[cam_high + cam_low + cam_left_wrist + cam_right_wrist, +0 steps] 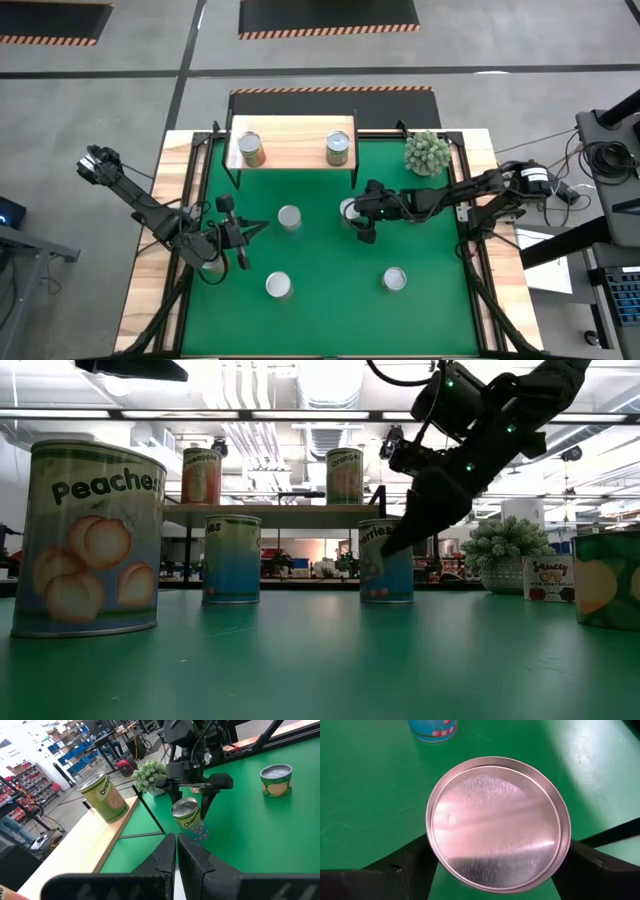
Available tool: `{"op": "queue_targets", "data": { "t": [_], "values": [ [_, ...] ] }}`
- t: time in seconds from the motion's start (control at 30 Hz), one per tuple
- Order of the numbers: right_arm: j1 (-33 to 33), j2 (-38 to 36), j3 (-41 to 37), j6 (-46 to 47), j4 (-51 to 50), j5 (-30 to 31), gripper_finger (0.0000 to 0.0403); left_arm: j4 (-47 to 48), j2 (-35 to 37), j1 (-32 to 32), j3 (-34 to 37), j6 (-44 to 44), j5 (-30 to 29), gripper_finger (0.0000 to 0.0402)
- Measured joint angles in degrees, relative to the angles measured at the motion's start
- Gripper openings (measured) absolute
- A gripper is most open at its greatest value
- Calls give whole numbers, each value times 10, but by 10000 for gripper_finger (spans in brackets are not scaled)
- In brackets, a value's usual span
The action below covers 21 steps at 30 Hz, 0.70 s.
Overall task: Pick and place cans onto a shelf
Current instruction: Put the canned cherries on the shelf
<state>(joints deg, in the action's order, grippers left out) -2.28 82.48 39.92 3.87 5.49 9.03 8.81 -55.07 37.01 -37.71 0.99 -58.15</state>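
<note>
Over the middle of the green counter [320, 300], my right gripper [356, 215] straddles the cherries can [189, 820], fingers spread on either side of its silvery top, closed on it. The can looks tilted in the left wrist view, so if my grip is off-centre I judge it could tip or slip out. The blue-labelled can [289, 217] stands near, and the shelf [292, 146] beyond already carries two cans, leaving a gap between them. The ball plant [427, 152] sits beside the shelf's end. My left gripper [240, 236] waits closed, empty, near the counter's left edge.
</note>
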Motion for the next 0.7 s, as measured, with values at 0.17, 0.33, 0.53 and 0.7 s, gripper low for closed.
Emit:
{"op": "queue_targets", "data": {
  "t": [0.17, 0.33, 0.53, 0.7],
  "values": [
    [1, -2, 0, 8, -1, 0, 277, -8, 0, 0, 0, 2, -12, 0],
    [2, -7, 0, 2, -6, -3, 280, -18, 0, 0, 0, 2, -58, 0],
    [10, -58, 7, 25, -47, -50, 289, -20, 0, 0, 0, 0, -59, 0],
    [29, -116, 18, 37, -95, -47, 290, -20, 0, 0, 0, 0, -59, 0]
  ]
}}
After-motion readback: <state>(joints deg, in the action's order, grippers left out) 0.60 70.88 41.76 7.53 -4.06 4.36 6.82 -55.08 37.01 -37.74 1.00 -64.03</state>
